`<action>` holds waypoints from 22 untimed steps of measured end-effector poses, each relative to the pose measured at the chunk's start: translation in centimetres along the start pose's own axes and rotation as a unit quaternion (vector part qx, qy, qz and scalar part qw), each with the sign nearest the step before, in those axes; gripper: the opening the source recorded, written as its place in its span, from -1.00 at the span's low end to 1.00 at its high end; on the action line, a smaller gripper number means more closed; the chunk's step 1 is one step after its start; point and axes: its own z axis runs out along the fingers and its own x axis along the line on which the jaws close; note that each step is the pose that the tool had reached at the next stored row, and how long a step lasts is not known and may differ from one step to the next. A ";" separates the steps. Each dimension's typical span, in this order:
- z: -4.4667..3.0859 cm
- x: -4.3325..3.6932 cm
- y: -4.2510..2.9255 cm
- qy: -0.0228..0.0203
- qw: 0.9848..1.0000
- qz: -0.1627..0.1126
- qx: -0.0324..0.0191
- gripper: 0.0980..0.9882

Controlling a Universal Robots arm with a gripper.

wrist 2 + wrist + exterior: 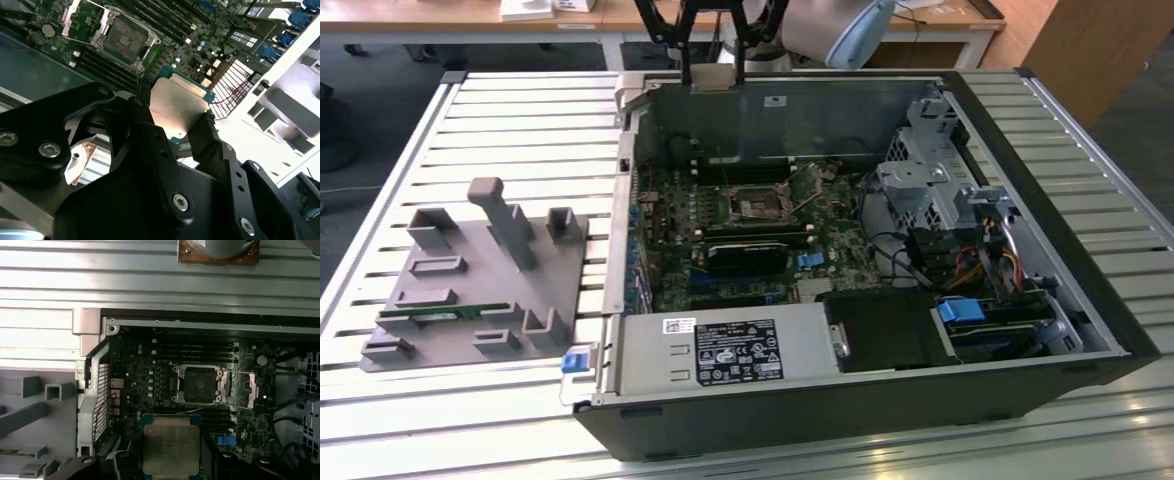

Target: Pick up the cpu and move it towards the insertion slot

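Silvery metal marks the top of the cpu (177,107), which is clamped between the two black fingers (152,145) of the end effector (182,132); one finger presses each opposite edge, so the end effector is clenched on the chip. In the exterior view the end effector (714,72) is seen at about twelve o'clock, above the far rim of an open computer case (1067,250), with the pale square chip (714,76) held between its fingertips, up in the air and touching nothing else.

In the first wrist view the cpu (171,445) is seen from above, a square with a dull silver lid and a thin teal border. The insertion slot (197,385) lies on the green motherboard (150,385) just beyond it, toward twelve o'clock of the chip, its metal frame lying around a dark square recess. The same slot (758,207) is seen in the exterior view near the middle of the case floor, well below and apart from the held chip.

A grey tray (454,300) with upright blocks is seen at nine o'clock of the case, resting on the slatted metal table (520,120). A thin green memory stick (440,313) lies on that tray.
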 end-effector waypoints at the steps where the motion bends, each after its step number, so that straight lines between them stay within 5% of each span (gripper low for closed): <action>1: 0.00 -0.20 0.09 0.000 1.000 0.000 0.000 0.00; 22: 0.00 -4.33 2.47 0.000 1.000 0.000 0.000 0.00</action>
